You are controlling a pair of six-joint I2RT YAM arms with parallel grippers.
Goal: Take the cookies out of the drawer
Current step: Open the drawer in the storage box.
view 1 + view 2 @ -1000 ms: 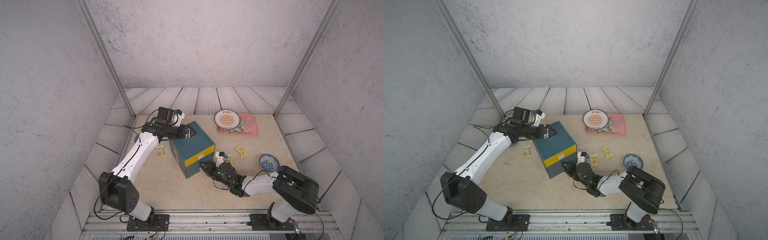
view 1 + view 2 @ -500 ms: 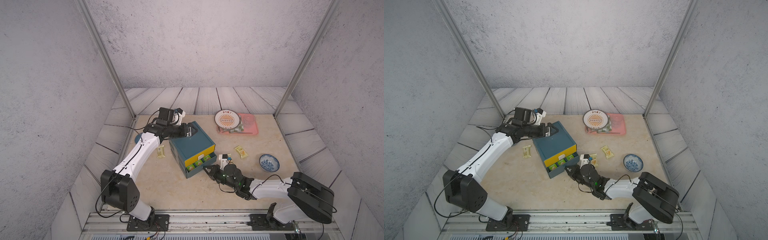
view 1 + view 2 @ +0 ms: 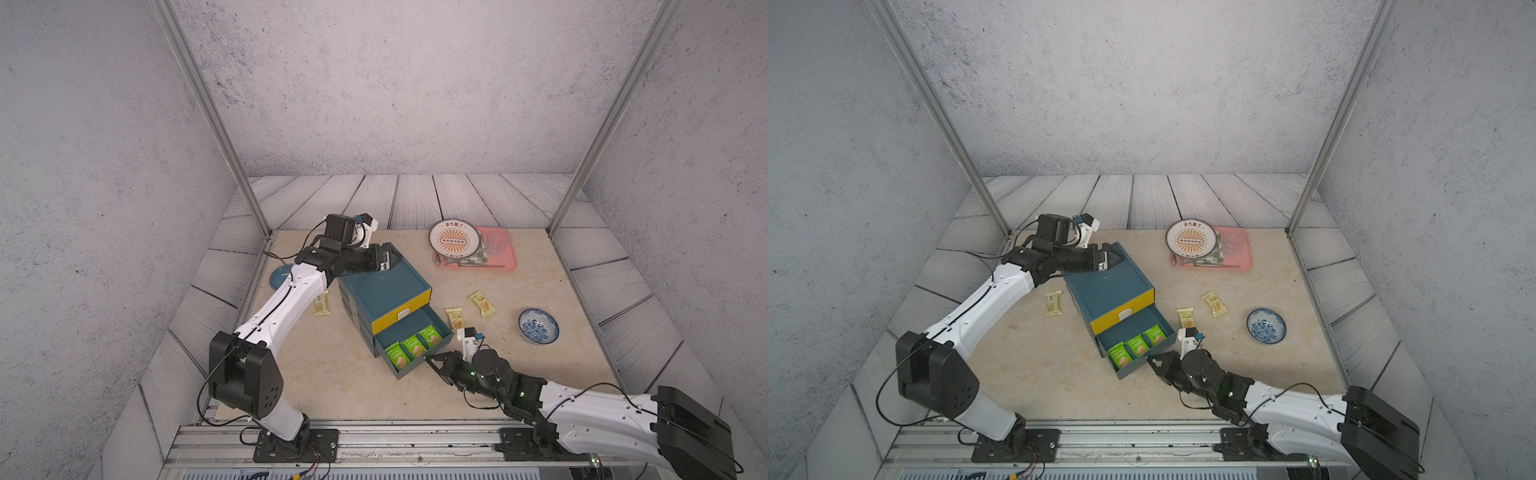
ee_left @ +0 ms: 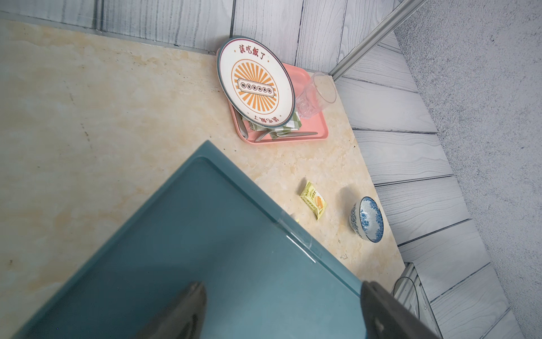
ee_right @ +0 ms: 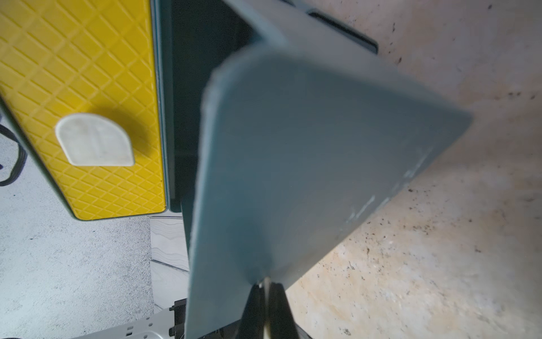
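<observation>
Top views — drawer open, cookies inside.

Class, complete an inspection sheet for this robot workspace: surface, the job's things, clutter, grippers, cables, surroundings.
Surface: beige stone-look tabletop, lightly speckled.
Job's things: three green cookies in the open bottom drawer; three yellow cookies on the tabletop.
Clutter: pink tray with plate, glass, cutlery; patterned bowl; blue dish.
Grippers: left gripper open over the cabinet top; right gripper shut on the open drawer's front.
Cables: black loops along both arms, none seen snagged.
Surroundings: grey walls, metal posts.
</observation>
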